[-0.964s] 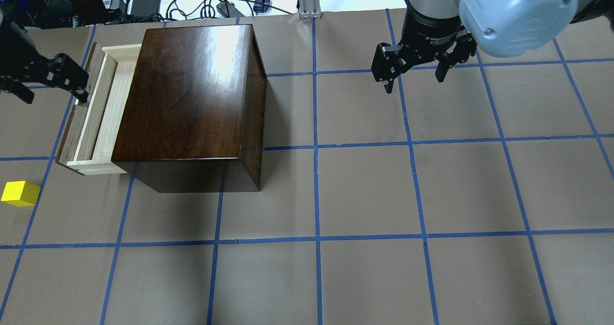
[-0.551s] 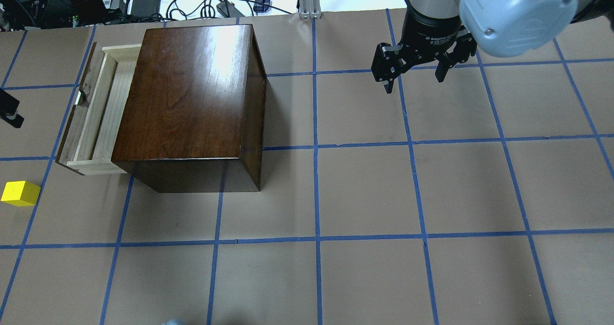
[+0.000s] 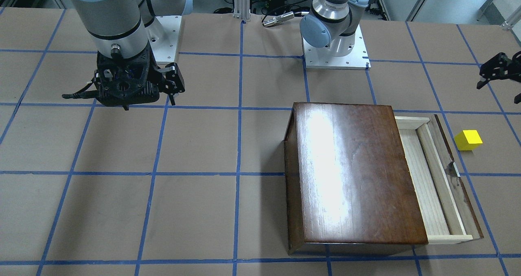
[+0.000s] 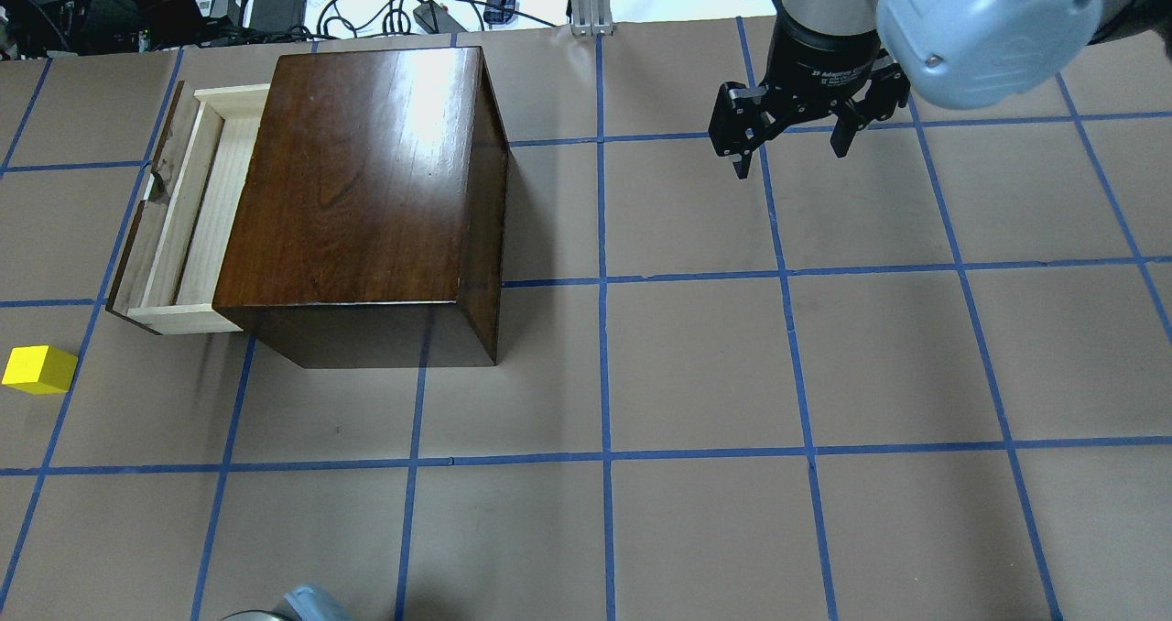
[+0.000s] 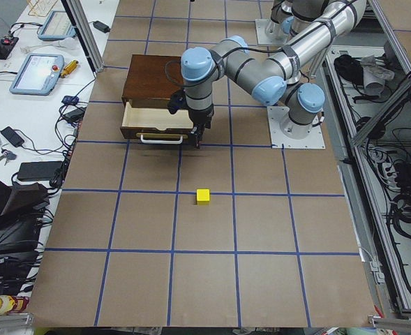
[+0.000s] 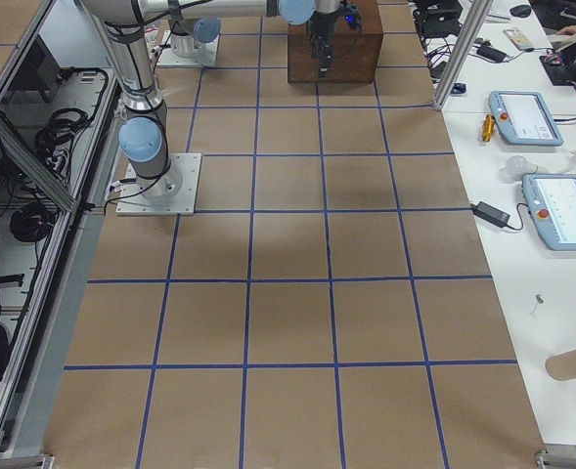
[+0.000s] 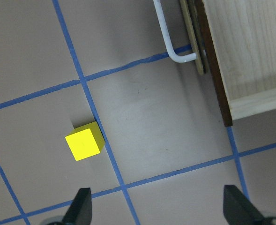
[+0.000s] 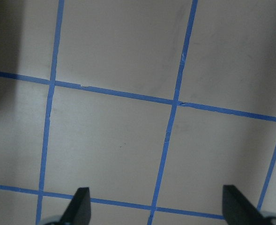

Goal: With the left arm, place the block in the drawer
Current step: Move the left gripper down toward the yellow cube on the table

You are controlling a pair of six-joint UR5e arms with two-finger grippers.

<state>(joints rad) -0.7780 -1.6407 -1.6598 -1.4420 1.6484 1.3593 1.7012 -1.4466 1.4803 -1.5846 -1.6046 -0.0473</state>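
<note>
Wrist view, left: left gripper (image 7: 160, 212) hovers empty, fingers (image 7: 83, 206) spread wide. The yellow block (image 7: 85, 141) lies ahead, toward the finger farther from the drawer (image 7: 250, 51), on the table outside the drawer's front.

Overhead: the block sits off the drawer's robot-side corner. The right gripper (image 4: 790, 156), also spread, hangs well beyond the cabinet (image 4: 366, 190) from the drawer.

The block (image 4: 37, 370) stands alone at the overhead view's lower left edge, bare surface (image 4: 696, 364) on every side. Upper left, the drawer (image 4: 206, 209) lies open from above; the tall cabinet (image 4: 366, 172) roofs its inner part.
</note>
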